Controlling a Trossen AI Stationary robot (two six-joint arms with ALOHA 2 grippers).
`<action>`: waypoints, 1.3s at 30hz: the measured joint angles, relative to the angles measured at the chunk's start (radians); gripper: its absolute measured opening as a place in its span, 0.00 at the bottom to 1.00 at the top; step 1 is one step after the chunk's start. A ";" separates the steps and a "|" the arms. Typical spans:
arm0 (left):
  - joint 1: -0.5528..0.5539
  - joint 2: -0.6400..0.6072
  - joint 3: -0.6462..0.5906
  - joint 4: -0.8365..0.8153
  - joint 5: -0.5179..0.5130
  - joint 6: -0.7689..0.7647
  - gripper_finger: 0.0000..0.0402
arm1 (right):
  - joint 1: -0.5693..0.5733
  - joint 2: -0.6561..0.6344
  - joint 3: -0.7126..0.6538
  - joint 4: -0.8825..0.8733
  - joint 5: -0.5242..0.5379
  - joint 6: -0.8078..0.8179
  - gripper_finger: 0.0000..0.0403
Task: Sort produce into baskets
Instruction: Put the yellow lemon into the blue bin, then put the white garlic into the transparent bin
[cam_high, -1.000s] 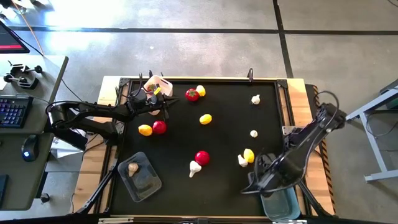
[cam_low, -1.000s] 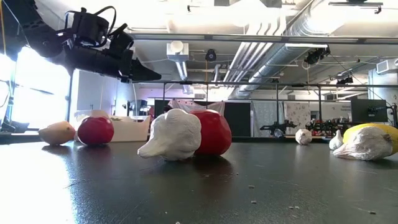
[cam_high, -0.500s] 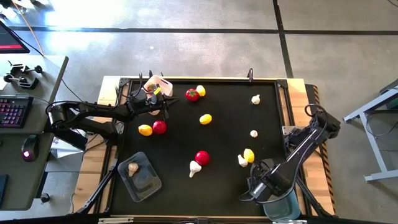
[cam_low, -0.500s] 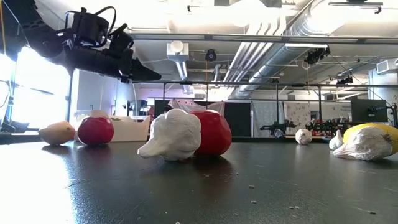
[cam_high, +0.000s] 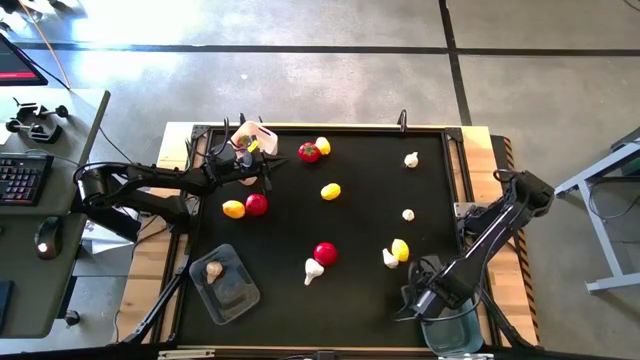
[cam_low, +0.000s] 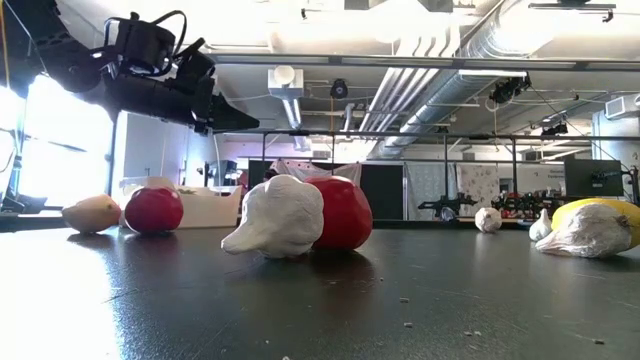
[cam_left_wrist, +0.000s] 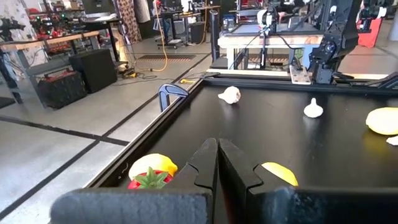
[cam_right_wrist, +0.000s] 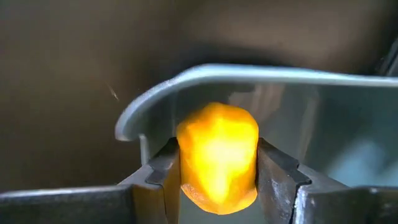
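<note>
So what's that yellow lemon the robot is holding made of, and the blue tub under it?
The lemon in the right gripper looks like smooth, slightly waxy plastic or foam; which one I can't tell. It's a toy. The light blue tub looks like thin glossy plastic, with a rounded moulded rim you can partly see through.

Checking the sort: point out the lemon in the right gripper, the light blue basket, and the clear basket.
lemon (cam_right_wrist: 217, 155), right wrist view, middle of its yellow body.
light blue basket (cam_high: 455, 332), high view, its near wall.
clear basket (cam_high: 238, 258), high view, its rim.
</note>
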 joint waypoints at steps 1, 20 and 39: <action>0.000 0.000 0.000 -0.003 0.000 0.000 0.00 | 0.000 0.000 -0.016 0.033 -0.002 -0.001 0.35; 0.000 0.000 0.000 0.003 0.000 -0.026 0.00 | -0.023 0.000 0.008 0.032 -0.142 -0.176 0.67; 0.000 0.000 0.001 -0.002 0.000 -0.051 0.00 | -0.434 -0.204 0.140 -0.354 -0.048 -0.914 0.26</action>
